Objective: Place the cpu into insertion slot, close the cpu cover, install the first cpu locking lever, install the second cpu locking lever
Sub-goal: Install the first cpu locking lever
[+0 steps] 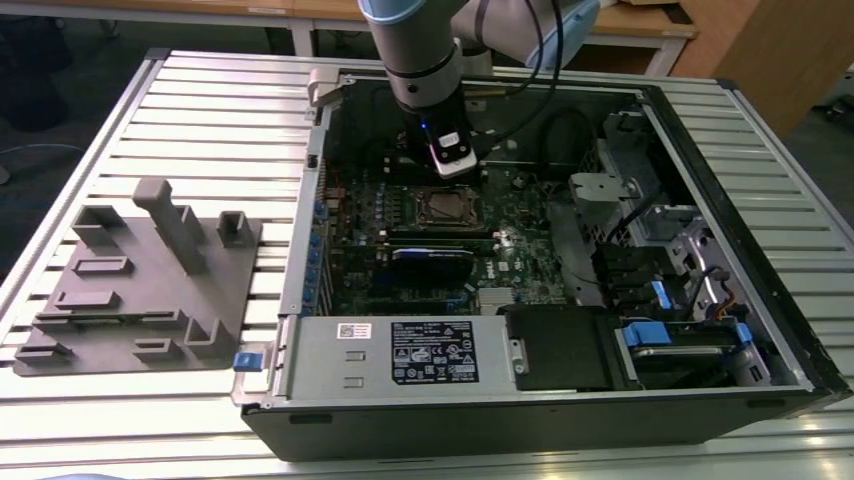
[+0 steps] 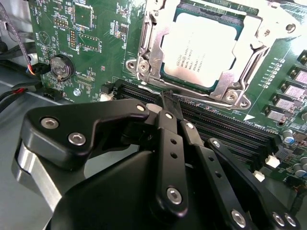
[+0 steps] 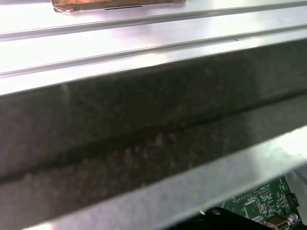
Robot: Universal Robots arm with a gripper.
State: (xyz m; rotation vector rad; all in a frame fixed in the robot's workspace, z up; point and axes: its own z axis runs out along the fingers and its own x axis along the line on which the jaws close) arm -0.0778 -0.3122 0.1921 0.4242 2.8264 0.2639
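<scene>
A ribbed, pale aluminium counter (image 1: 200, 110) carries an open black computer case (image 1: 534, 400) lying on its side, with wooden furniture behind it.

Inside the case, the black claw (image 2: 169, 103) hangs just above the green motherboard (image 2: 96, 57), its slim black fingers (image 2: 168, 101) drawn together with nothing between them. In the second wrist view the tips sit over the long black memory slots (image 2: 225, 129), just beside the edge of the socket. In the exterior view the grey arm (image 1: 420, 60) comes down from the far side of the case, and the claw (image 1: 454, 165) is near the socket's far edge.

The small square cpu with the dull silver metal top (image 2: 199, 45) already lies in the insertion slot (image 1: 441, 207). The thin metal cpu cover frame (image 2: 148, 52) is down around it, its square cut-out showing the chip's top.

A round silver coin battery (image 2: 60, 66) sits on the board well apart from the socket. In the exterior view a grey power supply box with a white label (image 1: 400, 350) fills the near end of the case, with blue-tabbed drive bays (image 1: 667, 335) to the exterior view's right. On the counter to the exterior view's left stands a grey moulded fixture plate with upright posts (image 1: 140, 280), just beside the case.

In the first wrist view, the case's dark wall (image 3: 144, 129) and a corner of the green board (image 3: 259, 203) appear.
</scene>
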